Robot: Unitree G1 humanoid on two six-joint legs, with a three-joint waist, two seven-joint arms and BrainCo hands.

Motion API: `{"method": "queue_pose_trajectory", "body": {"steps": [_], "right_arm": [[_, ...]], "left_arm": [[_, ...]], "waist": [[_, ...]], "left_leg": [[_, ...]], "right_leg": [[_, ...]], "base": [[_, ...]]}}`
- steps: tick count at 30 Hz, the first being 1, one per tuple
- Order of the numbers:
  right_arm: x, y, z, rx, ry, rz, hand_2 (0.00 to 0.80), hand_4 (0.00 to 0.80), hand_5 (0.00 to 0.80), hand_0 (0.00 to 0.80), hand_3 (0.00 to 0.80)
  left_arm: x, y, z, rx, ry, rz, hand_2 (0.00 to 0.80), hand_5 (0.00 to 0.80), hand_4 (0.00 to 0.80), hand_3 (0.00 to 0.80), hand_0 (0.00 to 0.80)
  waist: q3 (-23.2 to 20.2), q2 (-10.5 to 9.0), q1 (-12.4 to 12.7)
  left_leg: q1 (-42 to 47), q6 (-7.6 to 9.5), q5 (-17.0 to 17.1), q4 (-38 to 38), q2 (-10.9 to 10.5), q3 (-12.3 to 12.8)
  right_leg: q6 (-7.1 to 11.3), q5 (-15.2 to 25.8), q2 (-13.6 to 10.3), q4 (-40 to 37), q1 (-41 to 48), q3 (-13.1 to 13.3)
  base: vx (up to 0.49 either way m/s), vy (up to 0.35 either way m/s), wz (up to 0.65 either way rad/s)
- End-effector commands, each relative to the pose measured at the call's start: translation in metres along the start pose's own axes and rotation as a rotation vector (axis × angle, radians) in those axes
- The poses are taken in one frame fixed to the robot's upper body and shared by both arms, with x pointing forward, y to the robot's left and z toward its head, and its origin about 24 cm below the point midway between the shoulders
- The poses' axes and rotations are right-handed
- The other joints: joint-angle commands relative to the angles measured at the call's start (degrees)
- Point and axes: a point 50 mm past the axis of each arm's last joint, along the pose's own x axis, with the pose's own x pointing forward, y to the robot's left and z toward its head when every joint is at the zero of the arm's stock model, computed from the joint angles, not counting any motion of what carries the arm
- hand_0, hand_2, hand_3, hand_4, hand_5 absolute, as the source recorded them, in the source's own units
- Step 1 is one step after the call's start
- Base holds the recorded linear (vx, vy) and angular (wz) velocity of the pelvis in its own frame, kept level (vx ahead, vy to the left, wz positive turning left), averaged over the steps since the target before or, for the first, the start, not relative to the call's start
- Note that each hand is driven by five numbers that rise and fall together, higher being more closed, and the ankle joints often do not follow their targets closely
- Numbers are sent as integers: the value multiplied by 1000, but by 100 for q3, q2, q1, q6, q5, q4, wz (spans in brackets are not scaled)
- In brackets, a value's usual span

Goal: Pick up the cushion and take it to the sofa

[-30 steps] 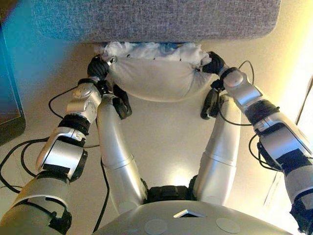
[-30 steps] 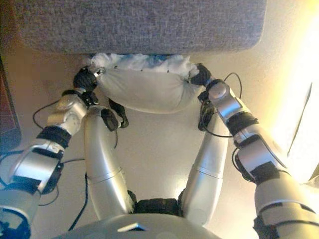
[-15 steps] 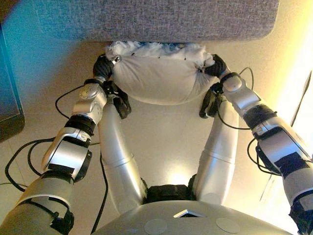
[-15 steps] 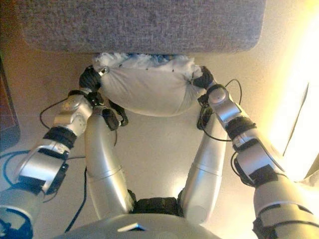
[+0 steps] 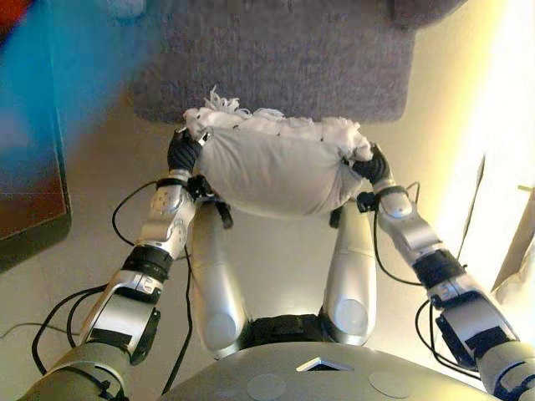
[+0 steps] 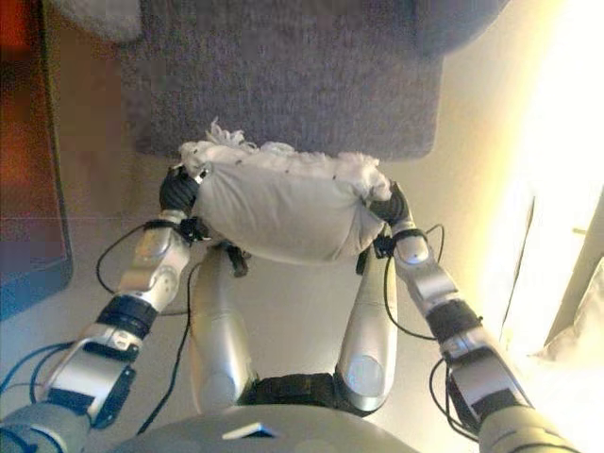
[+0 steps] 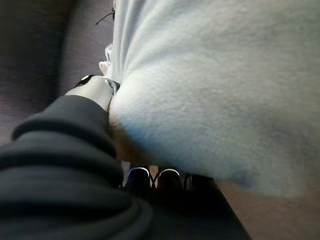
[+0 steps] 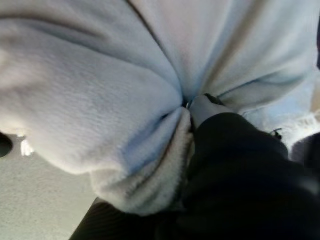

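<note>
A white fleecy cushion [image 5: 276, 171] with a fringed far edge hangs in the air between my two hands, in front of the grey sofa [image 5: 284, 58]. My left hand [image 5: 182, 153] grips its left end; in the left wrist view the thumb [image 7: 95, 90] presses into the cushion [image 7: 225, 90] and dark fingertips curl underneath. At the right end my right hand [image 5: 374, 170] holds on, and the right wrist view shows the cloth [image 8: 100, 90] bunched into that hand [image 8: 215, 135]. The cushion's far edge overlaps the sofa seat's front edge.
A dark cabinet [image 5: 29, 209] stands on the floor at the left. Bright light and a pale panel [image 5: 510, 242] fill the right side. The sofa seat [image 6: 283, 75] stretches ahead, with a darker armrest [image 5: 426, 8] at its far right.
Both hands have risen with the cushion, which now hangs higher and nearer the sofa's front edge. The view has shifted and shows more of the seat.
</note>
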Motion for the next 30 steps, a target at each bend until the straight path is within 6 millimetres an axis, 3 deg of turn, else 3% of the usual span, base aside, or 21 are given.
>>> {"method": "queue_pose_trajectory", "body": {"steps": [1,5,8,9,11,15,16,18,19,21,22,27,30], "right_arm": [[-2,-5,40,125,-229,19,800,800,800,800,800],[-6,-6,36,255,-200,36,800,800,800,800,800],[-2,-2,32,290,-156,51,800,800,800,800,800],[-2,1,31,292,-144,57,800,800,800,800,800],[-6,2,24,313,-128,53,800,800,800,800,800],[-22,3,-1,424,-54,40,800,800,800,800,800],[-27,2,-6,440,-46,35,800,800,800,800,800],[-36,-4,-16,464,-26,-20,800,800,800,800,800],[-38,-6,-19,475,-19,-44,800,800,800,800,800],[-37,-4,-22,504,-2,-49,800,800,800,800,800],[-36,-3,-21,511,2,-46,800,800,800,800,800],[-33,-2,-16,503,-9,-43,800,800,800,800,800],[-31,0,-18,487,17,-41,800,800,800,800,800]], "left_arm": [[4,-32,38,-21,-189,-149,800,800,800,800,800],[-3,-21,31,-20,-146,-110,800,800,800,800,800],[-13,-11,18,-68,-104,-62,800,800,800,800,800],[-17,-8,12,-73,-87,-44,800,800,800,800,800],[-22,-3,3,-74,-45,-31,800,800,800,800,800],[-35,0,-20,-44,64,-42,800,800,800,800,800],[-38,-2,-24,-29,85,-49,800,800,800,800,800],[-39,-10,-31,-22,123,-107,800,800,800,800,800],[-38,-14,-34,-18,137,-134,800,800,800,800,800],[-37,-20,-37,-18,158,-138,800,800,800,800,800],[-37,-22,-37,-16,161,-130,800,800,800,800,800],[-32,-27,-35,-2,164,-141,800,800,800,800,800],[-26,-30,-34,37,165,-159,800,800,800,800,800]], "waist": [[-980,4,163],[-1266,-74,290],[-1521,-113,520],[-1632,-105,585],[-1829,-95,557],[-2268,-124,541],[-2343,-143,511],[-2480,-149,377],[-2521,-138,333],[-2637,-123,360],[-2691,-121,328],[-2808,-190,371],[-2810,-203,355]], "left_leg": [[331,178,242,-636,-49,-94],[787,210,273,-950,-129,-408],[1336,265,217,-1315,-471,-896],[1586,308,230,-1539,-511,-905],[1987,263,303,-1790,-339,-486],[2683,287,196,-1901,-321,-166],[2841,272,156,-1885,-294,75],[3198,252,223,-2059,-187,973],[3393,276,268,-2211,-170,1225],[3731,384,284,-2575,-355,1065],[3846,410,298,-2680,-347,1172],[4105,562,219,-2931,-621,1108],[4147,733,135,-2967,-822,1009]], "right_leg": [[-334,867,200,-715,25,14],[-309,884,265,-1185,534,51],[-265,1064,299,-1888,1129,97],[-244,1106,322,-2052,1336,105],[-231,1118,330,-2280,1783,-69],[-194,1114,245,-2621,2604,-257],[-188,1133,217,-2780,2875,-414],[-154,1191,146,-3046,3397,-959],[-152,1192,130,-3069,3531,-1123],[-155,1176,141,-3080,3701,-1130],[-147,1186,126,-3089,3732,-1123],[-110,1449,-25,-2988,3776,-1101],[-141,1635,-76,-2367,3580,-906]], "base": [[140,-72,-3],[128,-37,-10],[168,70,-39],[191,84,-74],[191,42,-40],[272,17,15],[290,-1,29],[259,-6,68],[204,35,91],[178,119,88],[129,132,55],[43,80,-1],[26,116,-2]]}}
